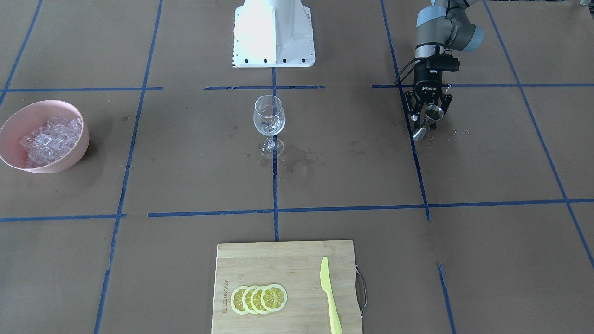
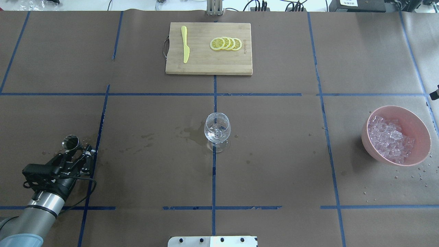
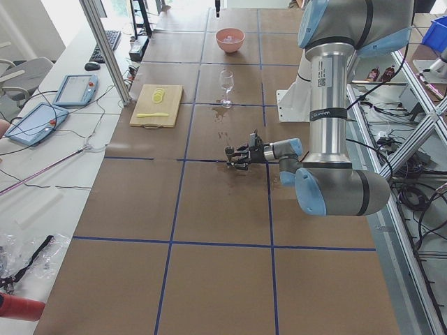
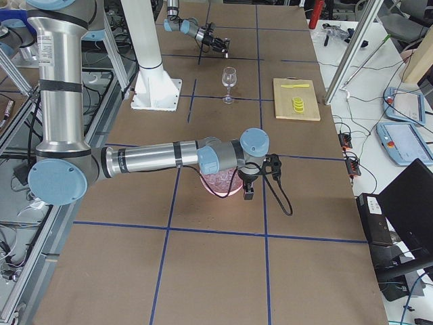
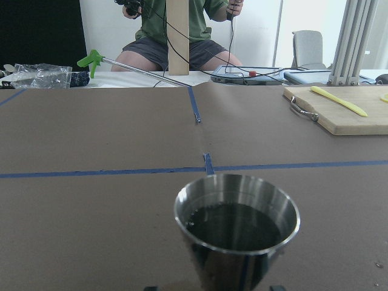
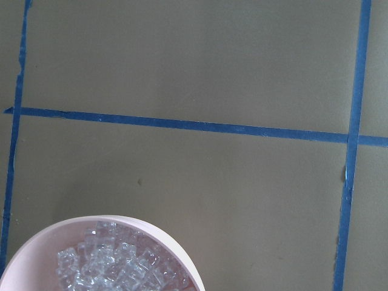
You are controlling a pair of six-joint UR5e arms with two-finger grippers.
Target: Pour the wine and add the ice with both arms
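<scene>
The pouring step seemed to be in hand. The left gripper [image 1: 428, 124] was closing on a small metal jigger [image 5: 233, 264], and its upper cup looked dark inside. Its fingers were not yet closed around the narrow waist of the jigger. Whether the jigger touched the table, I cannot tell. The wine glass [image 1: 269, 119] stood in the middle of the table, well apart, and showed no wine inside. The next move, I think, calls for carrying the jigger level to the glass and tilting it slowly over the rim. The ice [image 2: 389, 139] lay in the pink bowl [image 2: 416, 125] on the robot's right side. The right gripper [image 4: 248, 191] hung above it, and whether its fingers were open I cannot tell
</scene>
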